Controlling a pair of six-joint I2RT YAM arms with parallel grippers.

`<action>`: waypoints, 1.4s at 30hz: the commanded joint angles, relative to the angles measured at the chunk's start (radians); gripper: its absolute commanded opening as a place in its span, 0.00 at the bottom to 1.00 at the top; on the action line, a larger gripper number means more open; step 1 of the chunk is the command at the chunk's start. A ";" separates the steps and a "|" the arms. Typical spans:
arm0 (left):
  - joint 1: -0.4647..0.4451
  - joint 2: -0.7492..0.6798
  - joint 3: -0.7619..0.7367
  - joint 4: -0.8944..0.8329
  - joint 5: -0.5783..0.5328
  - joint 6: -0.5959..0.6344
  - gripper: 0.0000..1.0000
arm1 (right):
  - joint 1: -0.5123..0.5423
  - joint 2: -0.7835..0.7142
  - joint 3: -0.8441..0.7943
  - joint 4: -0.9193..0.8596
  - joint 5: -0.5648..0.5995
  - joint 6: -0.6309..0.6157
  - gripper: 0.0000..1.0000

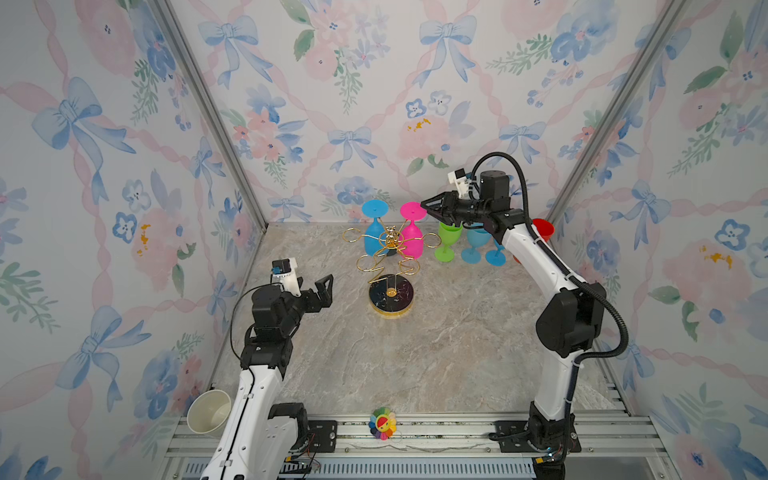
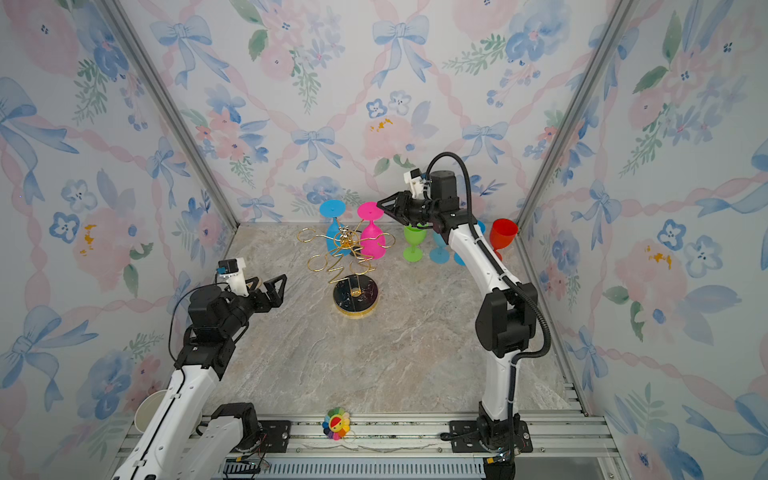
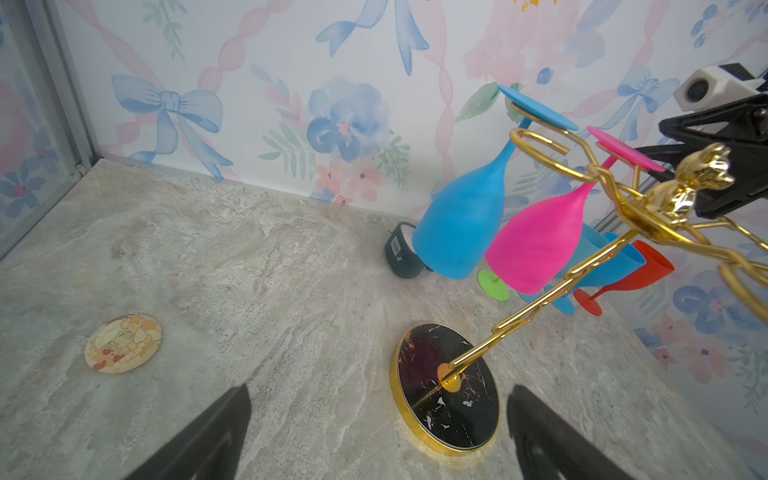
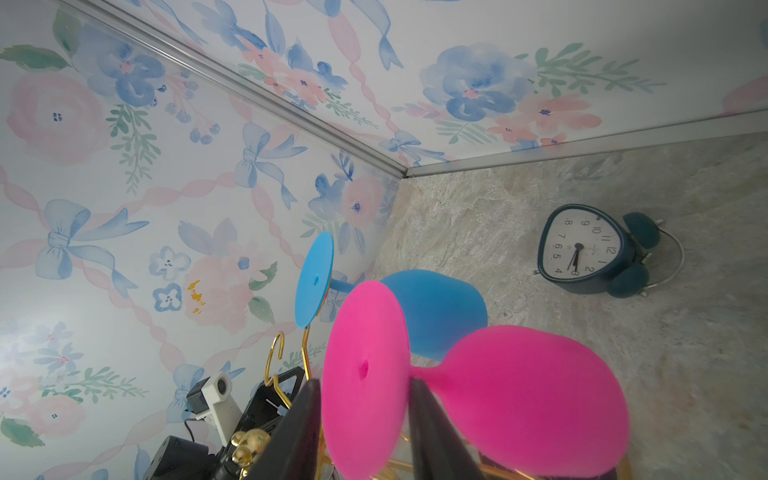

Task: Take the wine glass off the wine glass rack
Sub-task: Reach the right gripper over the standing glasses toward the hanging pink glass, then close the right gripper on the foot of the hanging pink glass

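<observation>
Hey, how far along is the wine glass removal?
Done: green glass and others stand off the rack. In hand: the right gripper straddles the foot of the hanging pink glass. Remaining: lifting it free; blue glass hangs too; left gripper hovers open.

Robot test cell in a lab, not a real home. Walls (image 1: 374, 83) = floral/bow wallpaper panels on bare alu extrusion posts (image 1: 210, 112), upper left + upper right of frame. Marble-look tabletop (image 1: 436, 353) mid-frame. Left arm (image 1: 257, 399) + right arm (image 1: 536, 264) bolted to slotted alu rail (image 1: 436, 430) along bottom edge, slotted wire duct (image 1: 415, 469) under it. Black cable conduit (image 1: 611, 311) at right. Props only: plastic wine glasses (image 1: 446, 245), alarm clock (image 4: 582, 253), rainbow flower toy (image 1: 382, 424), paper cup (image 1: 208, 411) lower left.
</observation>
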 commanded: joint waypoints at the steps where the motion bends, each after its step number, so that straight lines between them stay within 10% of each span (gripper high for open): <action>1: 0.008 -0.014 -0.011 0.027 0.020 -0.014 0.98 | 0.013 0.027 0.045 -0.017 -0.021 -0.001 0.37; 42: 0.028 -0.025 -0.021 0.039 0.036 -0.025 0.98 | 0.023 0.082 0.195 -0.280 0.096 -0.177 0.26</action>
